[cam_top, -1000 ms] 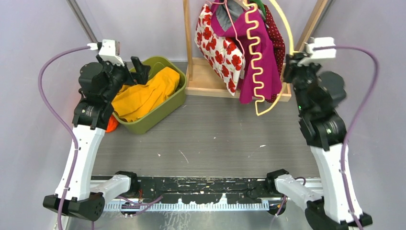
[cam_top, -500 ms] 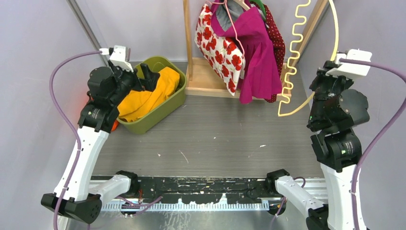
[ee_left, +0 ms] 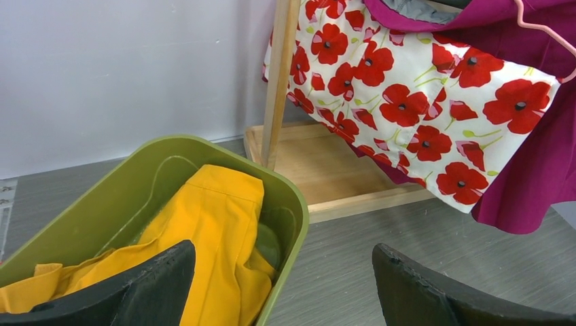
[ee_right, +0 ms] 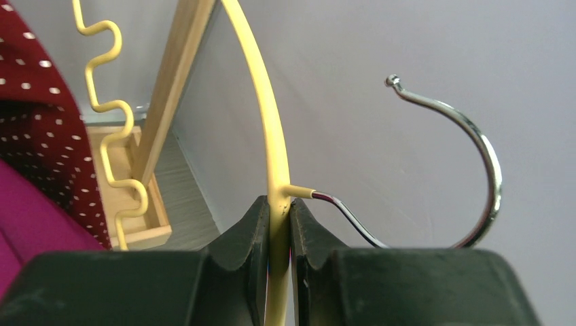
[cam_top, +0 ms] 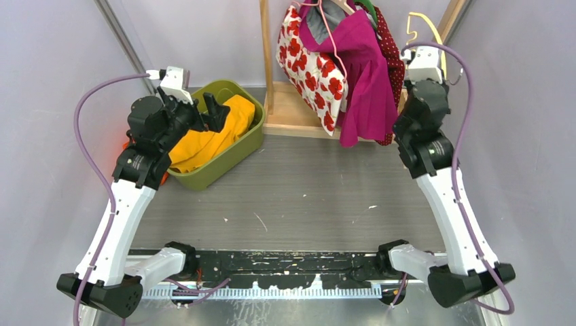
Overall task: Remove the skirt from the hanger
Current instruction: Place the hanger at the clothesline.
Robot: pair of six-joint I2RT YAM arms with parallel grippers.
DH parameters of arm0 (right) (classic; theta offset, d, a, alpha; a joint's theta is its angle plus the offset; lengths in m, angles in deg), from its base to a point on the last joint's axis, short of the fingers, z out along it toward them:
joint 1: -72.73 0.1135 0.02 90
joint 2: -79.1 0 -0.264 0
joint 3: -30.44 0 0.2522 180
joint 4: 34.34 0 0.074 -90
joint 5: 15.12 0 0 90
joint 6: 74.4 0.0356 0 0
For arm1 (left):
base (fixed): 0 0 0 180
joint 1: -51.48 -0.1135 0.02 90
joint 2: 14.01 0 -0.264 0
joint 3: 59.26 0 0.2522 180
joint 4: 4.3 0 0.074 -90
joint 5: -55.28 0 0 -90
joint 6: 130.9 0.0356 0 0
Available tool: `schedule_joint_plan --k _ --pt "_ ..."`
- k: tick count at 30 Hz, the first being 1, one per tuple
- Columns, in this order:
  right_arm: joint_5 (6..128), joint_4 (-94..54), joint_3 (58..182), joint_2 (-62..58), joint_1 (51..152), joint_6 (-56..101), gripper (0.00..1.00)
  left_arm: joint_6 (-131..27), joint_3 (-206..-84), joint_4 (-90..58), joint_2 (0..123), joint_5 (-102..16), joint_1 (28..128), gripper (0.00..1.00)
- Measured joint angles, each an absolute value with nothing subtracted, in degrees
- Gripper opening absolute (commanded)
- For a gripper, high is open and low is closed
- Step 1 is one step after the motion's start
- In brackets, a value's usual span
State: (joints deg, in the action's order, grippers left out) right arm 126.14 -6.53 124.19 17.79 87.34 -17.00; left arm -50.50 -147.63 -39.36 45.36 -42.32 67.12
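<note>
The yellow skirt (cam_top: pixel 204 132) lies crumpled in the green bin (cam_top: pixel 234 155); it also shows in the left wrist view (ee_left: pixel 204 251). My left gripper (cam_top: pixel 206 109) hangs open and empty just above the bin's right end (ee_left: pixel 283 255). My right gripper (cam_top: pixel 428 53) is raised beside the rack's right post and is shut on the bare yellow hanger (cam_top: pixel 426 19). In the right wrist view the jaws (ee_right: pixel 278 210) clamp the hanger's yellow bar (ee_right: pixel 261 102), with its metal hook (ee_right: pixel 475 136) to the right and its wavy bar to the left. No garment hangs on it.
A wooden rack (cam_top: pixel 292 119) at the back carries a poppy-print garment (cam_top: pixel 309 64), a magenta one (cam_top: pixel 367 81) and a red dotted one (cam_top: pixel 392 54). The rack's right post (ee_right: pixel 170 88) stands close to the hanger. Grey walls close in both sides.
My right arm has swung the yellow hanger from in front of the hanging clothes out to the right, then down and back beside the rack's right post. My left gripper has shifted slightly right.
</note>
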Motion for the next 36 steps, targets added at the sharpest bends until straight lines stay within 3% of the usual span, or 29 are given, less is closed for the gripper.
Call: schedule_joint_plan --k 10,23,36 --pt "123.39 -12.3 129.65 4.43 86.31 -18.86 0.01 -48.08 -148.22 -40.34 45.32 -40.24 67.12 0.99" --pt "114.29 -13.57 147.91 -11.98 74.55 -18.36 0.01 -45.47 -149.25 -43.16 44.53 -36.42 67.12 0.99" --pt "110.36 -14.25 151.88 -15.02 72.85 -21.0 0.01 -45.19 -149.71 -43.4 45.74 -35.15 67.12 0.99"
